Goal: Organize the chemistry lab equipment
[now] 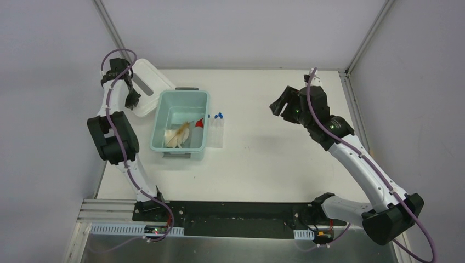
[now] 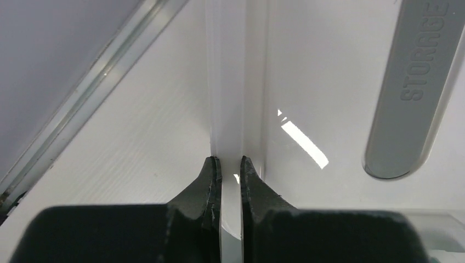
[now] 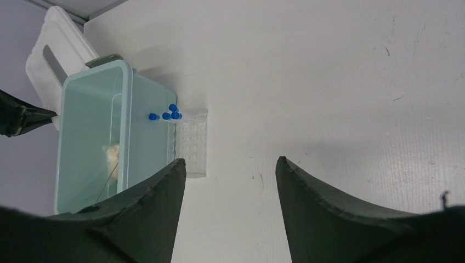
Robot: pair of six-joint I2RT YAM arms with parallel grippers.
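Beside the bin (image 1: 157, 121), left gripper (image 2: 230, 164) clamps lid (image 2: 318, 66)

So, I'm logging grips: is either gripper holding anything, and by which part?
The left gripper pinches the white lid by its raised edge; the right gripper is open, holding nothing.

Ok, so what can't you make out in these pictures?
Inside the bin: top view, too small and blurred, just a pale heap beside a red spout; right wrist view, a finger covers one end.
The left gripper: shut on the lid rim in its wrist view; top view, too small and dark.
The lid: left wrist view, cut off by the frame edges.
The tubes: count unsure, caps overlap in both views.
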